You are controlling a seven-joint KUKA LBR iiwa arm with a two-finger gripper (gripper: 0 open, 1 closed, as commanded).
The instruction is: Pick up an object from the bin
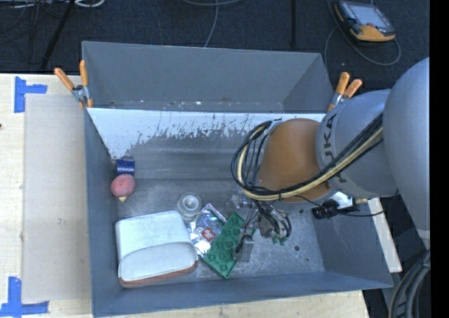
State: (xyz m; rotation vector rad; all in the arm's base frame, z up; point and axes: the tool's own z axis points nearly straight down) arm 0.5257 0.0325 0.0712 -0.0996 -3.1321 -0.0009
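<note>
Your gripper (pixel 254 229) sits low at front-centre of bin (pixel 210 78), over green plate (pixel 224 248). Prob. approaching its free right edge, since left abuts foil wrapper (pixel 203 225). Claw state: can't tell.

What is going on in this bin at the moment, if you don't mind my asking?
The robot arm reaches into the grey bin from the right. Its gripper is down near the floor, beside a flat green plate. A crinkled wrapper and a small clear cup lie just left of that, a white pad further left, and a pink ball by the left wall. Nothing appears lifted yet.
</note>
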